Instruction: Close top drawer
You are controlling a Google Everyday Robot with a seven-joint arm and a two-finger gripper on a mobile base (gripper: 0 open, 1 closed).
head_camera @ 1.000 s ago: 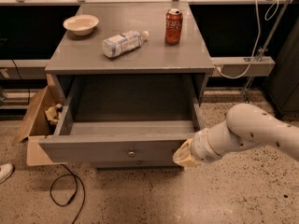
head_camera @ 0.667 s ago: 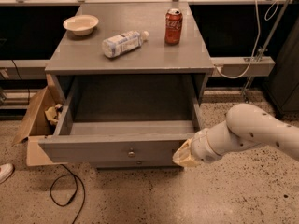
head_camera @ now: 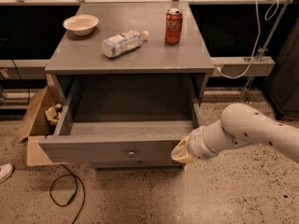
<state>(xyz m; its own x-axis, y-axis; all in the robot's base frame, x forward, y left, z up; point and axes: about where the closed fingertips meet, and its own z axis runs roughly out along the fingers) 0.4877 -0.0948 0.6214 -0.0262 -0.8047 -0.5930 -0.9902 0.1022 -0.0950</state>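
Top drawer [head_camera: 93, 149]: drawn well out from under the front edge of the worktop [head_camera: 154, 59], front panel facing the camera, knob [head_camera: 131, 153] at centre. Not yet closed.

End effector [head_camera: 181, 151]: at the right end of the drawer front, below the worktop's front-right corner, apparently touching the panel. Apart or together: together. Arm [head_camera: 247, 132] reaches in from the right. Judgement: placed on the flat front, not on the knob, because closing needs only a push. An off-centre push could skew the drawer in its runners.

On the worktop:
- bowl [head_camera: 81, 24] near the back-left corner
- bottle [head_camera: 122, 43] lying on its side near the middle
- can [head_camera: 173, 26] upright toward the back-right

All are clear of the drawer's path. A hard stop might jolt the can.

Cardboard box [head_camera: 37, 120] on the floor beside the left side.
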